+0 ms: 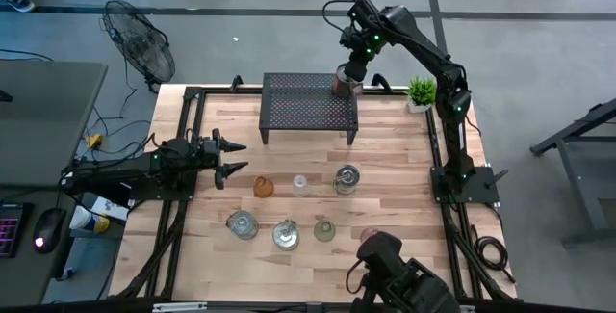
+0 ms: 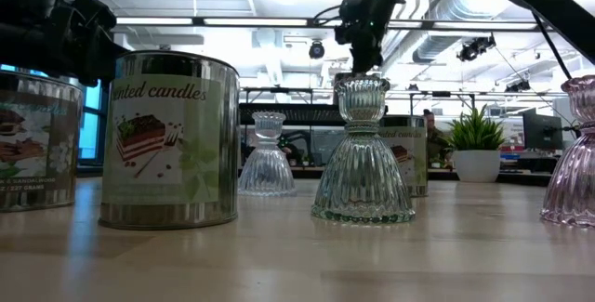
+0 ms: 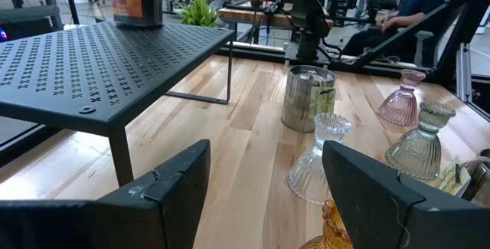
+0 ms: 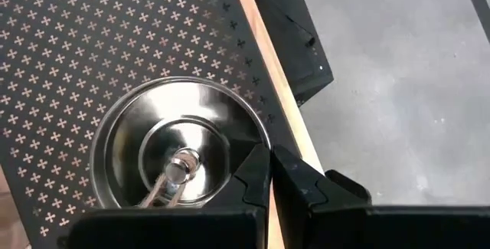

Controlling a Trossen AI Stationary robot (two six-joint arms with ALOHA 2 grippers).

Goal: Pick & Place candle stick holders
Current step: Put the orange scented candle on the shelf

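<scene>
Wooden table (image 1: 385,164), right fingers (image 4: 269,174) shut on tin (image 4: 178,143) rim, left fingers (image 3: 264,191) wide, wrist-only seated person (image 3: 417,4)

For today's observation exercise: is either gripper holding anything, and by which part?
The right gripper is shut on the rim of the silvery candle tin on the black perforated shelf. The left gripper is open and holds nothing.

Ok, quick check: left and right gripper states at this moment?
Left gripper: open, empty, low over the table near the amber holder.
Right gripper: shut, holding the rim of the silvery tin on the black rack.
</scene>
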